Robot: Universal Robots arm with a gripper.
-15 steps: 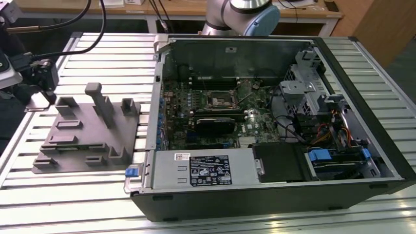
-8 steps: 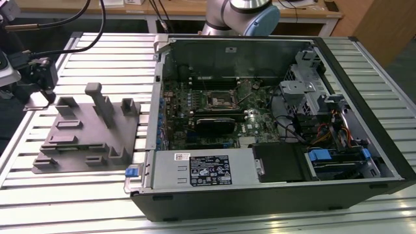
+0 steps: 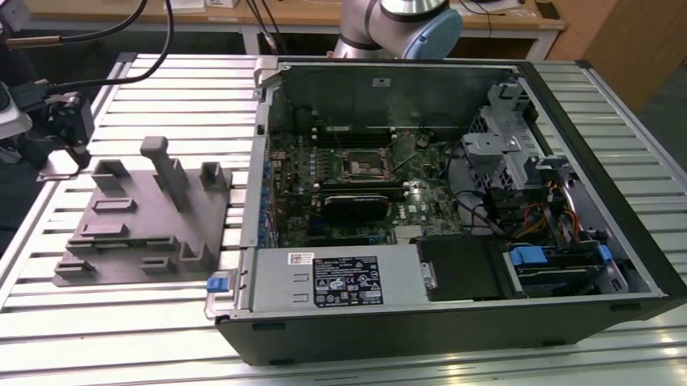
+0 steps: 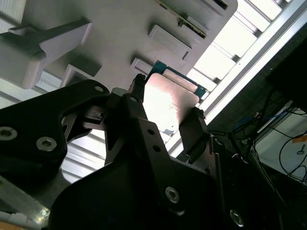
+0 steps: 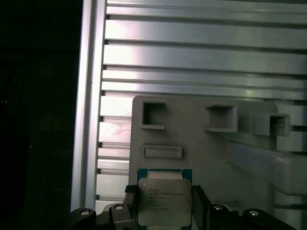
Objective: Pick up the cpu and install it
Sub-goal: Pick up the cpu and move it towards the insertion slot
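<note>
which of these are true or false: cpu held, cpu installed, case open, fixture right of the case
1. The end effector grips the cpu. True.
2. The cpu is already installed. False: it is held over the fixture, away from the socket.
3. The case lies open on the table. True.
4. The fixture lies on the exterior view's right of the case. False: it lies on the exterior view's left of it.
</note>
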